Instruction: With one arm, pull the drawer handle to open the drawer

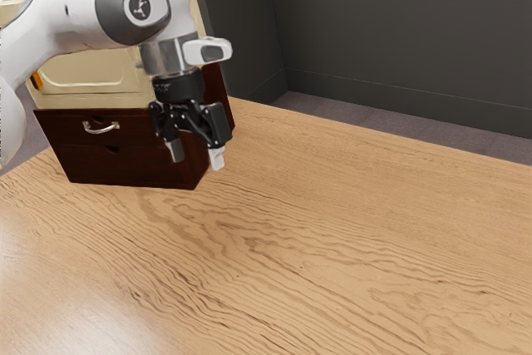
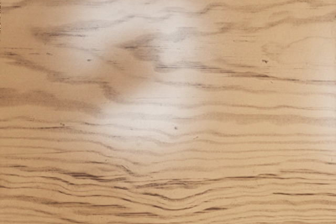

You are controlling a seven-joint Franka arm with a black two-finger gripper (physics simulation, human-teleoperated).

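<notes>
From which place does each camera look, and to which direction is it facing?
Exterior view: at the side of the arm, looking down obliquely at the table and the dark drawer cabinet; the arm enters from the exterior view's left, with its open gripper.
Wrist view: mounted on the arm near the gripper, facing down at the table's wood grain.
Shared: the wooden tabletop.
</notes>
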